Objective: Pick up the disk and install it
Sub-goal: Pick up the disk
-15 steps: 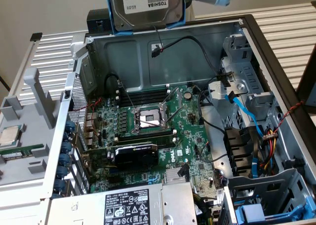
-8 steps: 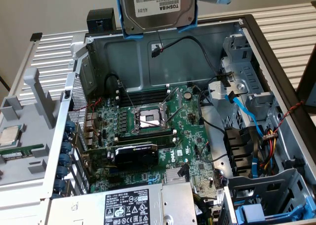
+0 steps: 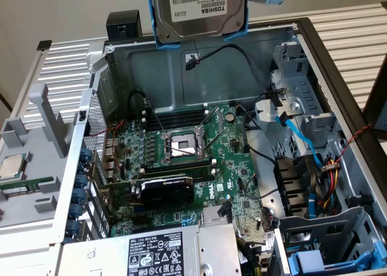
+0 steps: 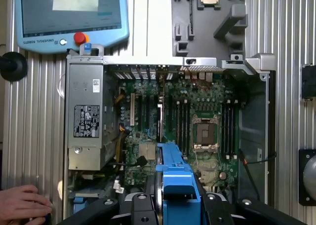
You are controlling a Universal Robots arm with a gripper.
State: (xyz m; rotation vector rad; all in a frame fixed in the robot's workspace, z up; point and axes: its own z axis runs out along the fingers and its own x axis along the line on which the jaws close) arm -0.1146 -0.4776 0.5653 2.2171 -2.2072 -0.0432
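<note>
The disk [image 3: 202,6], a silver hard drive with a white Toshiba label in a blue plastic carrier, hangs on edge above the back wall of the open computer case [image 3: 151,67]. In the wrist view the carrier's blue edge [image 4: 175,175] sticks out between the black fingers [image 4: 140,207] of my gripper [image 4: 177,205], which is shut on the disk. It is held well above the motherboard [image 4: 197,111], touching nothing in the case.
A grey power-supply box [image 3: 163,252] fills one end of the case. Drive bays with blue and coloured cables [image 3: 302,143] line the exterior view's right side. A CPU chip [image 3: 11,166] lies on a grey tray outside. A person's hand [image 4: 22,203] rests by the computer case.
</note>
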